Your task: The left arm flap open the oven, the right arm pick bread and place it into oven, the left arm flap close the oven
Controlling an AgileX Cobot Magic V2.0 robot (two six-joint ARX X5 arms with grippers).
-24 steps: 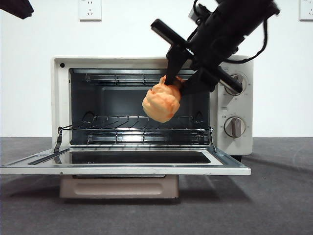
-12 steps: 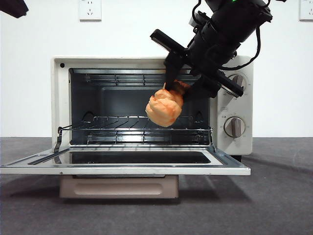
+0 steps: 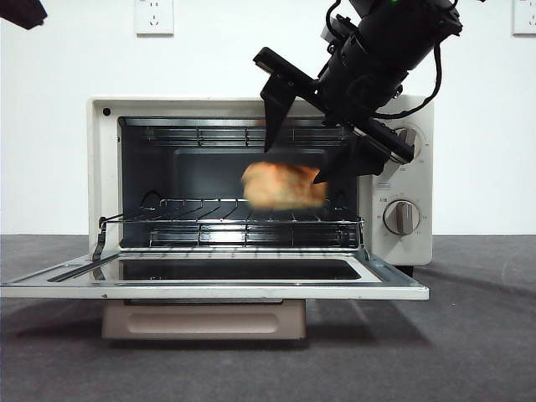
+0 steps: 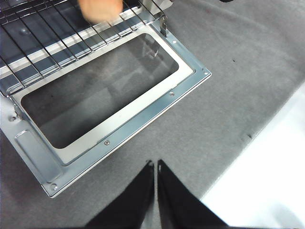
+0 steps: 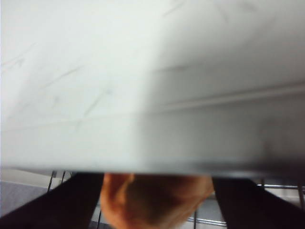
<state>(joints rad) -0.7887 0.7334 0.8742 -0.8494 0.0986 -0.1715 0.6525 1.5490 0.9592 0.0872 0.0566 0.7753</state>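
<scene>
bread blurred over oven rack, right fingers spread, left fingers together

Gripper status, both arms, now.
Left gripper: shut, empty, hovering over the table before the oven door.
Right gripper: open at the oven mouth; the bread, blurred, sits free below.

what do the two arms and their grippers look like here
The right arm is bulky and black, with a black cable looping at its side; its gripper has two broad, wedge-shaped black fingers. The left gripper is matte black, its two jaws tapering to a point. No markings are visible on either.
</scene>
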